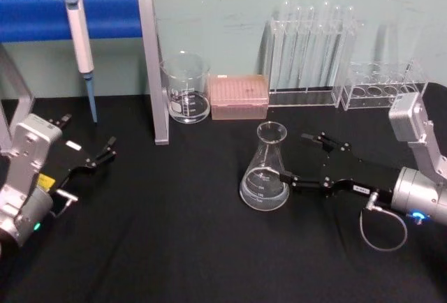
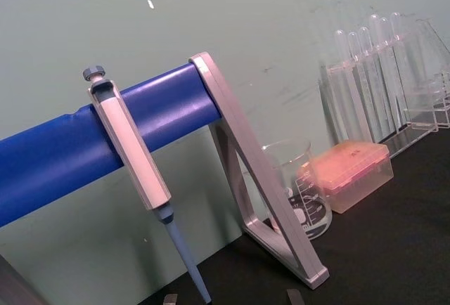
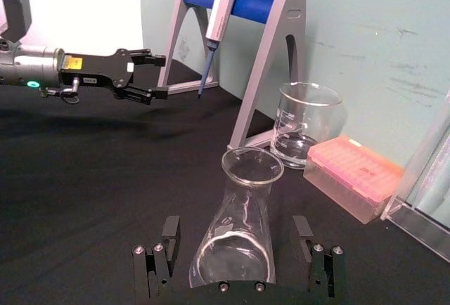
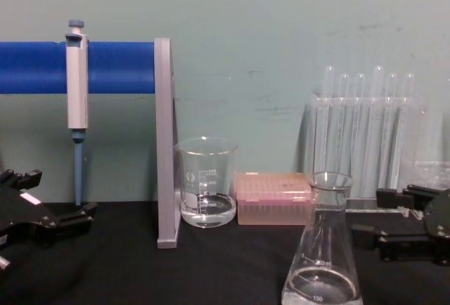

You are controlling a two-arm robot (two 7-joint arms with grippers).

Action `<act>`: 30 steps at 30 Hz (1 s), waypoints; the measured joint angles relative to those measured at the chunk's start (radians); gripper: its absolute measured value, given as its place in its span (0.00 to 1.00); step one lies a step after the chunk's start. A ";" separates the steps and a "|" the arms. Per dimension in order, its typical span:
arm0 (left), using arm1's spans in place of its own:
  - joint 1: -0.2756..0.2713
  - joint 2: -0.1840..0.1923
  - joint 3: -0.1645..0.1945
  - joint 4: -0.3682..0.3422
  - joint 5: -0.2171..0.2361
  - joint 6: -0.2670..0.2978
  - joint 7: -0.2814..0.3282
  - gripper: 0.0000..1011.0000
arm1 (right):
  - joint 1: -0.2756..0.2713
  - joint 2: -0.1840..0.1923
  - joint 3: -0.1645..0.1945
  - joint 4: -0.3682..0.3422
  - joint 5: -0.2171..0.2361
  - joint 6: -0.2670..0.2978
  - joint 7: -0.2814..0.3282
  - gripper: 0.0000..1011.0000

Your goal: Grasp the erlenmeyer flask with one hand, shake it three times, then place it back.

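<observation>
The flask stands upright on the table just beyond the right gripper's spread fingers; smooth, breakable glass, best gripped gently low on the cone; left gripper idles, fingers apart.

Right gripper spread wide; left gripper parked, open.
</observation>
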 joint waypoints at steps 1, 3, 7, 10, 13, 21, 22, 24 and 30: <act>0.000 0.000 0.000 0.000 0.000 0.000 0.000 0.99 | 0.000 0.003 0.000 0.000 0.001 -0.003 0.003 0.99; 0.000 0.000 0.000 0.000 0.000 0.000 0.000 0.99 | 0.000 0.012 0.000 -0.001 0.005 -0.010 0.011 0.99; 0.000 0.000 0.000 0.000 0.000 0.000 0.000 0.99 | 0.002 0.023 0.001 0.005 0.012 -0.023 0.023 0.99; 0.000 0.000 0.000 0.000 0.000 0.000 0.000 0.99 | 0.006 0.029 0.003 0.011 0.018 -0.031 0.031 0.99; 0.000 0.000 0.000 0.000 0.000 0.000 0.000 0.99 | 0.010 0.031 0.007 0.019 0.023 -0.039 0.032 0.99; 0.000 0.000 0.000 0.000 0.000 0.000 0.000 0.99 | 0.036 0.032 0.017 0.056 0.039 -0.068 0.055 0.99; 0.000 0.000 0.000 0.000 0.000 0.000 0.000 0.99 | 0.038 0.032 0.019 0.059 0.041 -0.070 0.055 0.99; 0.000 0.000 0.000 0.000 0.000 0.000 0.000 0.99 | 0.042 0.029 0.024 0.066 0.044 -0.073 0.052 0.99; 0.000 0.000 0.000 0.000 0.000 0.000 0.000 0.99 | 0.041 -0.013 0.064 0.078 0.053 -0.069 -0.052 0.99</act>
